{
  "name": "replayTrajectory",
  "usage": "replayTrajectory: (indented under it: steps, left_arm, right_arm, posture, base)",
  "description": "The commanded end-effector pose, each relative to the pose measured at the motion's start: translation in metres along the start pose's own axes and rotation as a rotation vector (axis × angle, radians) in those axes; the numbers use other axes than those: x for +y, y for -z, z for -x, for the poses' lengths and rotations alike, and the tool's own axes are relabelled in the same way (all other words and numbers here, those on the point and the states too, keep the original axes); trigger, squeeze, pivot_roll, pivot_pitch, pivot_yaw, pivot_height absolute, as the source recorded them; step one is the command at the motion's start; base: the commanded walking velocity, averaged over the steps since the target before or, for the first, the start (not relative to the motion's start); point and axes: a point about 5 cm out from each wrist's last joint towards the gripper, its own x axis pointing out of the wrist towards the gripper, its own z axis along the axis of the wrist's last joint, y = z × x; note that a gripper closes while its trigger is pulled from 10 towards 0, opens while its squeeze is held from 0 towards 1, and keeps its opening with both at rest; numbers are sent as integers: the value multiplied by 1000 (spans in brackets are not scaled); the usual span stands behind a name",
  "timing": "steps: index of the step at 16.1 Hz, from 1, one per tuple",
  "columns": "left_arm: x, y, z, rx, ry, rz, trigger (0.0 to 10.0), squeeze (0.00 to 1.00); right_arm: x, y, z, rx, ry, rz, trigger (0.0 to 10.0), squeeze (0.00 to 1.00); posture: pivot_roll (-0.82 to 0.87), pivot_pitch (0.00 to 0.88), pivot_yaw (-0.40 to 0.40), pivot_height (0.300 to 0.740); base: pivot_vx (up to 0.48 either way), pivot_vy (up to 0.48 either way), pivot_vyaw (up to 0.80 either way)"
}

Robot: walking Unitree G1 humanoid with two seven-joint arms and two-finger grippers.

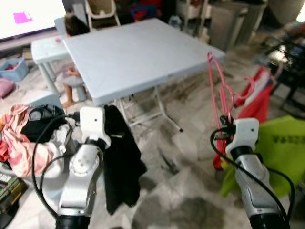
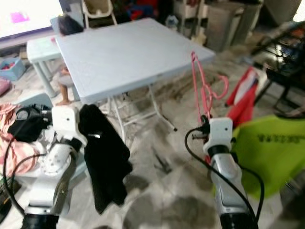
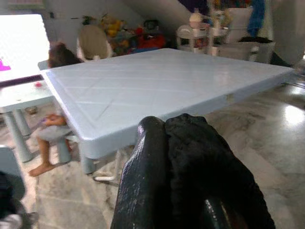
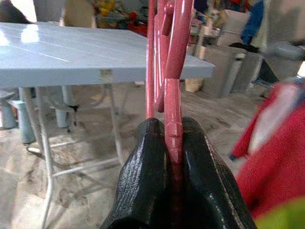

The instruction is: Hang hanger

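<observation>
Beside the grey counter (image 1: pixel 138 52), right gripper (image 4: pixel 167 143) is clamped on the pink hanger (image 1: pixel 217 90), held upright so its hook stays free, while left gripper (image 3: pixel 181 157) is pinched on a black garment (image 1: pixel 121 157), likely to dress it.

A pale blue folding table (image 1: pixel 138 55) on thin metal legs is set on a grey marbled floor (image 1: pixel 176 191). A smaller blue table (image 1: pixel 47 47) is placed beside it at the left, under a bright screen (image 1: pixel 28 16). A high chair (image 1: pixel 102 10) and grey bins (image 1: pixel 233 21) are seen behind. Crumpled laundry (image 1: pixel 21 138) is piled at the left, a lime-green fabric (image 1: pixel 281 148) at the right
</observation>
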Motion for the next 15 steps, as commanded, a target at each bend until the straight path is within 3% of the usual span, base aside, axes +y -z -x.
replayTrajectory:
  steps: [1, 5, 15]
  left_arm:
    - [11, -9, -3, -33, -47, -14, 10000, 0]
    - [13, -15, -6, -54, -74, -18, 10000, 0]
    - [15, -19, -11, -56, -57, -26, 10000, 0]
  right_arm:
    - [13, -11, -7, -47, -52, -4, 10000, 0]
    - [17, -15, -9, -69, -120, 27, 10000, 0]
    - [24, -20, -10, -110, -147, 36, 10000, 0]
  posture:
    - [-6, 0, 35, 740]
    - [-9, 15, 23, 740]
    - [2, 29, 20, 740]
  base:
    - [416, 0, 0]
    - [416, 0, 0]
    - [419, 0, 321]
